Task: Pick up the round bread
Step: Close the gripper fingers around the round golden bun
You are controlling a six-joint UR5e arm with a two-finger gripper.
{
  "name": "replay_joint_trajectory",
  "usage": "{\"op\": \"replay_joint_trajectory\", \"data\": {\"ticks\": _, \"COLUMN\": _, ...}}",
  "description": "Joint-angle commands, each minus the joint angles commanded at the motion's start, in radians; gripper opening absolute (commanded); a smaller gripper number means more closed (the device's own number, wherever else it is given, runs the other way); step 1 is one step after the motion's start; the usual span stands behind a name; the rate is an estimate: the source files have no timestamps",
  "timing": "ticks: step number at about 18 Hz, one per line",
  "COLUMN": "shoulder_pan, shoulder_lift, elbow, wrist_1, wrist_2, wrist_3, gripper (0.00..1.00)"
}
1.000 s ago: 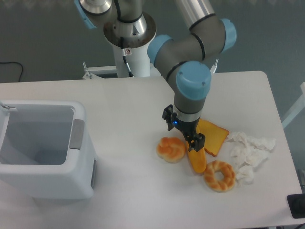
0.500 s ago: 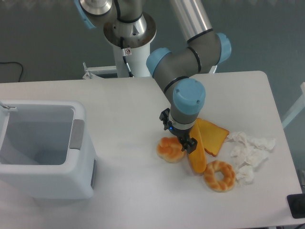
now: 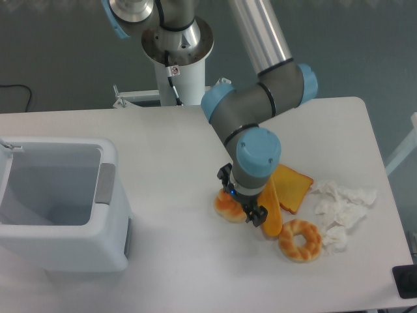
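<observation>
One table carrying bin, breads, crumpled tissue. End effector hanging directly over round bread, hiding its right side; jaws open. Bun sitting dome-up, just left of long loaf; no real long axis. Grasp step underway; next likely needing firm closure, then lifting.

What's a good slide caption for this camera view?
UR5e end effector lowered over the round bread, beside a long loaf and ring-shaped bread.
</observation>
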Motion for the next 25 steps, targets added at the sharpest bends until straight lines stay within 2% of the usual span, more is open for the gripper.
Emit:
{"op": "replay_joint_trajectory", "data": {"ticks": 9, "shoulder_pan": 0.0, "shoulder_lift": 0.003, "elbow": -0.04, "wrist_1": 0.002, "wrist_2": 0.009, "wrist_3": 0.005, "gripper": 1.0}}
{"op": "replay_joint_trajectory", "data": {"ticks": 18, "shoulder_pan": -0.002, "shoulder_lift": -0.002, "elbow": -0.048, "wrist_1": 0.005, "wrist_2": 0.012, "wrist_3": 0.006, "gripper": 1.0}}
{"op": "replay_joint_trajectory", "data": {"ticks": 21, "shoulder_pan": -0.003, "shoulder_lift": -0.002, "elbow": -0.048, "wrist_1": 0.005, "wrist_2": 0.014, "wrist_3": 0.005, "gripper": 0.89}}
{"op": "replay_joint_trajectory", "data": {"ticks": 24, "shoulder_pan": -0.003, "shoulder_lift": -0.002, "elbow": -0.046, "wrist_1": 0.006, "wrist_2": 0.014, "wrist_3": -0.003, "gripper": 0.69}}
{"op": "replay_joint_trajectory", "data": {"ticks": 25, "shoulder_pan": -0.003, "shoulder_lift": -0.002, "elbow": -0.046, "wrist_1": 0.006, "wrist_2": 0.012, "wrist_3": -0.003, "gripper": 0.67}}
